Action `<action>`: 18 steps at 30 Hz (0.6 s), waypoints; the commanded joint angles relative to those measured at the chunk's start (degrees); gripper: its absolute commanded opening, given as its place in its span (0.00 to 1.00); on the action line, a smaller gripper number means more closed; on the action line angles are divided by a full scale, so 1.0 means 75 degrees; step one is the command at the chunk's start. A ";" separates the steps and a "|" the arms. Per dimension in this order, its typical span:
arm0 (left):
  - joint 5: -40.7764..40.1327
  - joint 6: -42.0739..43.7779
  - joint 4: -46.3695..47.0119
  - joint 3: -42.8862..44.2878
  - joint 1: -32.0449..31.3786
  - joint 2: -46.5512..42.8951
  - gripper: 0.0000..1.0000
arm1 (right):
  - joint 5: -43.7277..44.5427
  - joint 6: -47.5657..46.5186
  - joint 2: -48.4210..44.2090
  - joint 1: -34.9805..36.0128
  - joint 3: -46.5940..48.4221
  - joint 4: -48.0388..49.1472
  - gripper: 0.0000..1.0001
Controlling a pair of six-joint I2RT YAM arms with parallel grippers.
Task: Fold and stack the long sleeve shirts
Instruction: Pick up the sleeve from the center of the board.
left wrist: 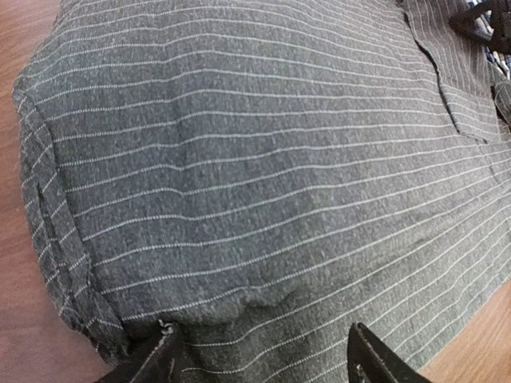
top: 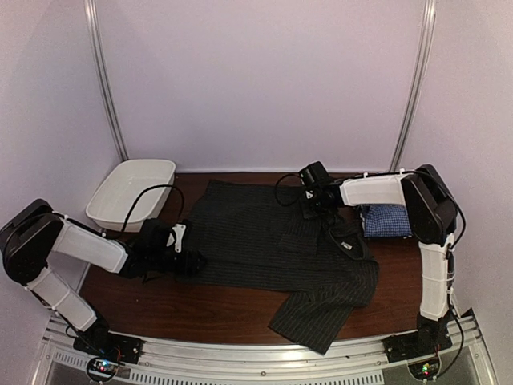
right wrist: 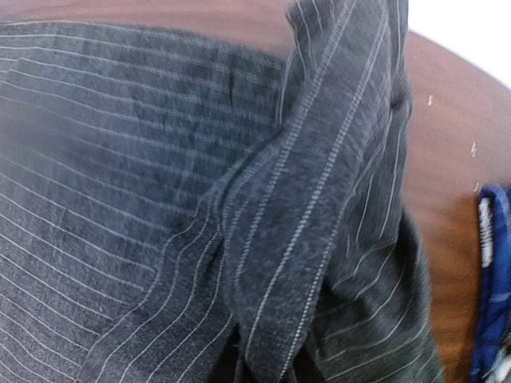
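Observation:
The black pinstripe shirt [top: 264, 241] lies spread over the middle of the table, one sleeve trailing toward the front edge [top: 321, 313]. The blue-and-white check shirt [top: 387, 220] sits folded at the right, and its edge shows in the right wrist view [right wrist: 489, 279]. My left gripper [top: 188, 261] is low at the shirt's left hem. Its fingers [left wrist: 152, 359] stand wide apart with the hem [left wrist: 263, 363] between them. My right gripper [top: 317, 204] is at the shirt's far right corner. It pinches a raised fold of black cloth [right wrist: 303, 239] that hides the fingertips.
A white rectangular tub [top: 131, 192] stands at the back left, just behind my left arm. Bare wood table [top: 200, 309] shows along the front and left. Walls close in the back and sides.

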 commanded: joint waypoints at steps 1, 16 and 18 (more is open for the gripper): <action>-0.0052 -0.0008 -0.0205 -0.0033 -0.0052 0.0533 0.69 | 0.0603 -0.0301 -0.0288 -0.0185 0.0639 -0.0342 0.06; -0.0422 -0.0813 -0.0516 -0.0601 -0.0529 0.0748 0.56 | 0.1141 -0.0697 0.1633 -0.1627 0.4821 -0.1721 0.07; -0.0537 -0.0990 -0.0583 -0.0671 -0.0614 0.0709 0.56 | 0.1257 -0.0731 0.1986 -0.1783 0.5407 -0.1886 0.12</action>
